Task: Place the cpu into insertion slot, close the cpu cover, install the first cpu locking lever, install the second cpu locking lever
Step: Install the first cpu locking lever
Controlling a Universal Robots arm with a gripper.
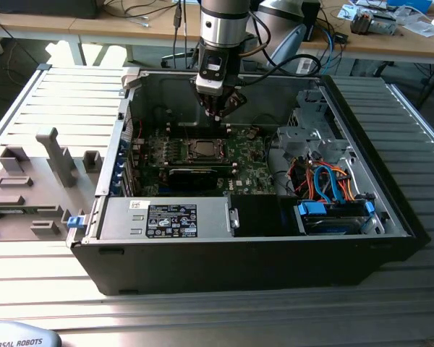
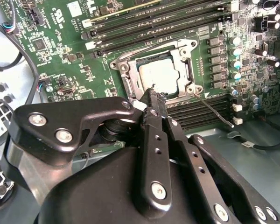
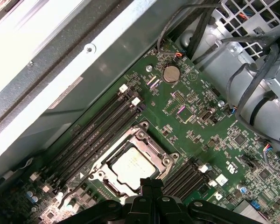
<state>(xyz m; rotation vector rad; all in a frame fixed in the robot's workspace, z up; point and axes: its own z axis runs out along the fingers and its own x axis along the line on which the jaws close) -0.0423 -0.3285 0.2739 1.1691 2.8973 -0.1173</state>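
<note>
Hand (image 1: pixel 218 112) of the arm hangs inside an open computer case (image 1: pixel 390 217), which lies on a ribbed metal tabletop (image 1: pixel 58 94). It is above the green board (image 1: pixel 246 163), just beside the insertion slot (image 3: pixel 142 135) and not touching it. In the second wrist view the two black fingers (image 2: pixel 149 121) of the hand (image 2: pixel 153 95) are pressed together at the tips, and nothing is between them. In the first wrist view the joined tips of the hand (image 3: pixel 151 183) point at the edge of the socket.

The cpu (image 2: pixel 159 77) sits flat in the insertion slot, with its grey top facing up; it is seen also in the exterior view (image 1: pixel 201 150) and in the first wrist view (image 3: pixel 133 165). The cpu cover (image 2: pixel 176 52) lies down around it, so the chip shows through the square window. A thin locking lever (image 2: pixel 213 108) goes out from one corner of the socket and crosses over the long black memory slots (image 2: pixel 210 114). I cannot tell if it is latched.
</note>
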